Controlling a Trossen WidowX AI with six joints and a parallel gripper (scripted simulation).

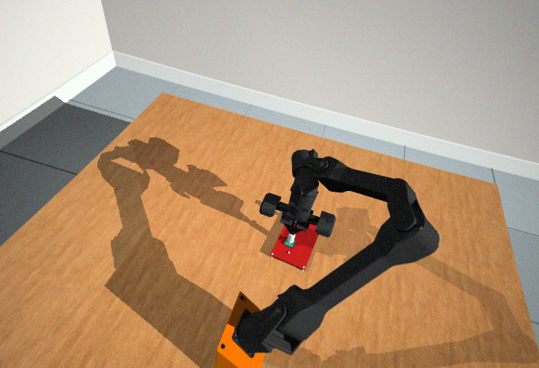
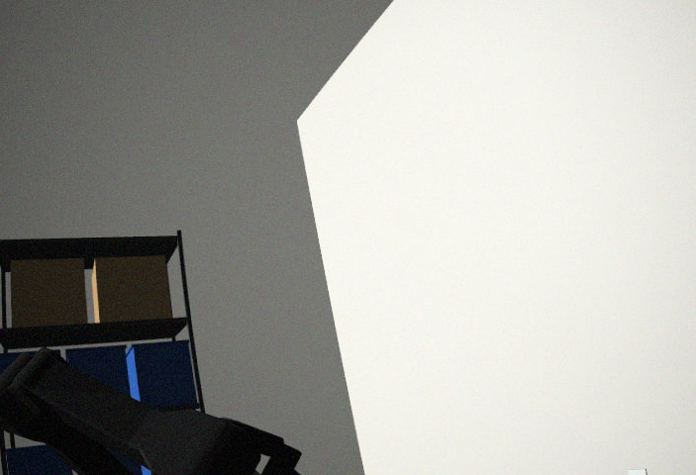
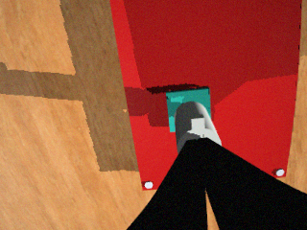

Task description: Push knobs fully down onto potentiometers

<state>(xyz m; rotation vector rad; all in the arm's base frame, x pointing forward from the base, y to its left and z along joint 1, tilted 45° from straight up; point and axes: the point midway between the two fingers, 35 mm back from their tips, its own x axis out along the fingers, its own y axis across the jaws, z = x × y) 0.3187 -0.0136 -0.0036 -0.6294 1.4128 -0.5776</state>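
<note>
The red circuit board stands on the table with white fasteners at its corners. A teal potentiometer sits on it, with a white-grey knob above it. My gripper holds the knob between its fingers. Its tips are at the top of the knob, touching it. The knob's lower end lies near the potentiometer, but whether a gap remains I cannot tell. The second potentiometer and its knob are not visible; the arm hides part of the board in the top view.
The wooden table carries the arm's orange base at the front. The arm arches over the right of the board. Arm shadows cross the table and board. The exterior view shows only part of the arm, a shelf rack and walls.
</note>
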